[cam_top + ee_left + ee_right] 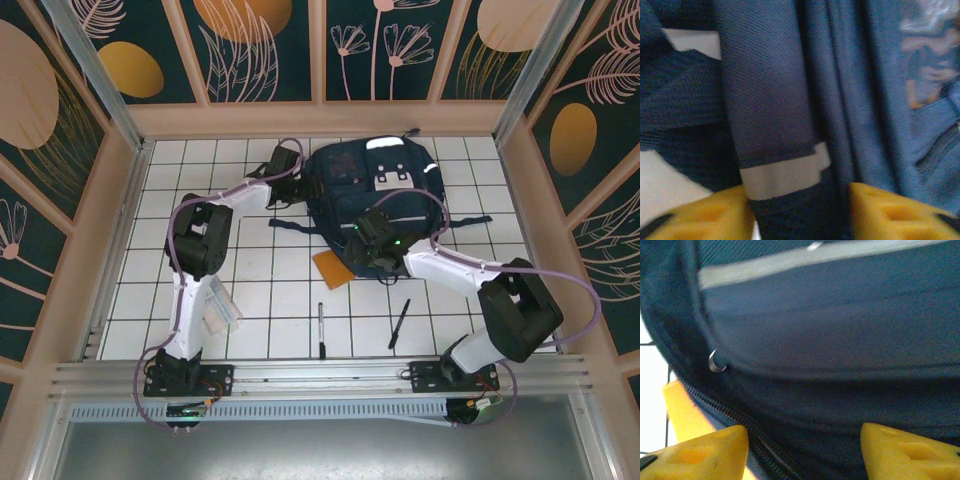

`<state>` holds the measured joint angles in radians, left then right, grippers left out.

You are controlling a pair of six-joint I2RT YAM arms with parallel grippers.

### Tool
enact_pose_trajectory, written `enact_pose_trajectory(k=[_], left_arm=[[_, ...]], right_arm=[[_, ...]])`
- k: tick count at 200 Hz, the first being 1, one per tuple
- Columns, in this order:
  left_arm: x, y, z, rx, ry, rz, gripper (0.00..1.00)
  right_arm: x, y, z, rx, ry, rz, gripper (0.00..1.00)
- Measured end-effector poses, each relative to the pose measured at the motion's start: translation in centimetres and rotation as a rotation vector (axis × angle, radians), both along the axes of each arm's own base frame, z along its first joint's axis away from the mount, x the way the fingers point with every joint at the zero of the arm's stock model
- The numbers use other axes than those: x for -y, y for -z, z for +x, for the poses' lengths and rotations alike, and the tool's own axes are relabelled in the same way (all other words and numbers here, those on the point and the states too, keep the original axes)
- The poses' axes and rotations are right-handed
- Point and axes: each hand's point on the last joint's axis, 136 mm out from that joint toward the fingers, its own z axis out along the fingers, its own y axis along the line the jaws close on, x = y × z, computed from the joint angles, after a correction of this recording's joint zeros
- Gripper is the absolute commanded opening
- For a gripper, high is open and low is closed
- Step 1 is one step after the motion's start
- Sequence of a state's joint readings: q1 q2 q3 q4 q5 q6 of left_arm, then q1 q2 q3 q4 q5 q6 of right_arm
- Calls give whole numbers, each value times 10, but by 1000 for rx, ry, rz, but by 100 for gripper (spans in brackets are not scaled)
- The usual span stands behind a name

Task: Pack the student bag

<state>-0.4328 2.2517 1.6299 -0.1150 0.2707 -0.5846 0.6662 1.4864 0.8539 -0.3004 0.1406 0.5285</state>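
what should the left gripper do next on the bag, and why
Probably close the left gripper on the student bag: a fold with the white stripe sits between its fingers, and the right gripper is at the zipper, needing the bag steadied.

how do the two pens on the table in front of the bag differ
The left pen lies straight, front to back; the right pen lies tilted, its far end leaning right. The left pen sits well clear of both arms; the right pen lies nearer the right arm. Both are slim and lie loose on the table, outside the student bag.
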Motion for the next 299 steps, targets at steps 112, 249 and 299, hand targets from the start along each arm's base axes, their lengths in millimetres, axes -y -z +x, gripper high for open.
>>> enact_pose_trajectory(k=[112,249,299], left_arm=[[-45,-31,-115,-42,-59,-132,0],[-62,-52,-147,-238,-313,-337,0],[-54,-53,-152,-323,-322,-381,0]], right_arm=[[36,19,83,84,-16,-86,61],[-85,-99,28,249,-348,290,58],[-153,-48,-15,100,-362,302,49]])
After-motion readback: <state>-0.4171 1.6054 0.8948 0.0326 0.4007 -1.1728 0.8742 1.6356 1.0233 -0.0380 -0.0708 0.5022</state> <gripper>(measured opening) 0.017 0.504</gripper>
